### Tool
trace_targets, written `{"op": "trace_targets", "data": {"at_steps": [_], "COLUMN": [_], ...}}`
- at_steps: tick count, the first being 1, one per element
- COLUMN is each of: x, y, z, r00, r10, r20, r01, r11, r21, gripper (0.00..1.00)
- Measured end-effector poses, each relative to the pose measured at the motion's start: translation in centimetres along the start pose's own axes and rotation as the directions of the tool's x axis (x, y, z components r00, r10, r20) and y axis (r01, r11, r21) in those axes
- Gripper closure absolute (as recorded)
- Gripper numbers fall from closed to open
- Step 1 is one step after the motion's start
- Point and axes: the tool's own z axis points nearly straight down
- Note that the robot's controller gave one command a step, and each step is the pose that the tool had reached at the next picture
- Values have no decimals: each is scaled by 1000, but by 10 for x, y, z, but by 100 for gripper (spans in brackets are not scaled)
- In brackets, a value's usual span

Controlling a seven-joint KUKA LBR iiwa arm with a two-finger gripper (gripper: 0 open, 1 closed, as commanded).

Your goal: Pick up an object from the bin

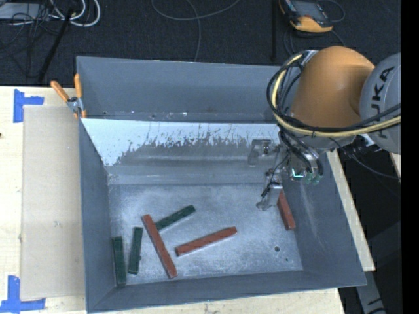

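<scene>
My gripper (268, 195) hangs low over the bin floor at the right, close to the right wall. Just to its right a short red bar (286, 213) lies on the floor along that wall, its upper end right beside the gripper's tip. Whether the gripper touches the bar is not visible. A longer red bar (205, 241) lies flat on the floor to the gripper's lower left, well apart from it.
Further left lie a dark green bar (175, 218), another red bar (159, 245) set on a slant, and two green bars (135, 250) (118, 260) near the front left corner. The arm's orange cover and cables hang over the bin's right rim.
</scene>
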Motion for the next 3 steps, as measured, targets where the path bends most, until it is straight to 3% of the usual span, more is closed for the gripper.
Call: {"op": "trace_targets", "data": {"at_steps": [1,2,3], "x": [77,76,82], "y": [57,91,90], "z": [152,118,120], "r00": [901,869,950], "r10": [-434,-495,-311], "r20": [0,10,6], "r01": [434,495,311], "r11": [901,869,950], "r21": [0,4,2], "gripper": [0,0,0]}}
